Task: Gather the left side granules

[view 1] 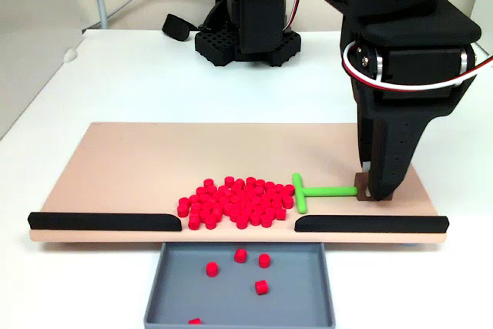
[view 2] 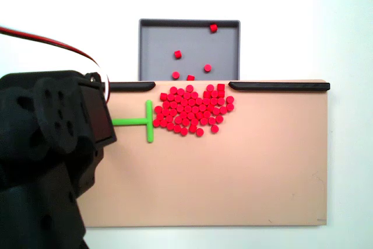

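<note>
on the tan board [view 1: 123,159] the red granules [view 1: 235,202] sit bunched by the gap between the black strips [view 1: 104,221], above the grey tray [view 1: 239,287]. gripper [view 1: 375,190] looks clamped on the green t-shaped pusher [view 1: 308,191]'s stem end, its crossbar touching the pile, probably to shove sideways.

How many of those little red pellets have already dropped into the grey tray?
5 pellets lie in the grey tray: one at the far rim, one mid-left, one mid-right, and two by the board's gap. None seem hidden.
</note>
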### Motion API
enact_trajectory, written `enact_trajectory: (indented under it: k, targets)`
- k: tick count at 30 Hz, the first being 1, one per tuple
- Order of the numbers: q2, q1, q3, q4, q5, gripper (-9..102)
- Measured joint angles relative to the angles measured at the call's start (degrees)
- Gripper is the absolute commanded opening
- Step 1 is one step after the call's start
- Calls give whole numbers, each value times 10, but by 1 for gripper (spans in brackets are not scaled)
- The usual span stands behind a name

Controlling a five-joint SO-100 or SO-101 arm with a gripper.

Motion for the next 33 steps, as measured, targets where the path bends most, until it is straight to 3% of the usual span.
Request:
enact_trajectory:
  k: [33]
  targets:
    - [-20, 11, -27, 2, 5, 0]
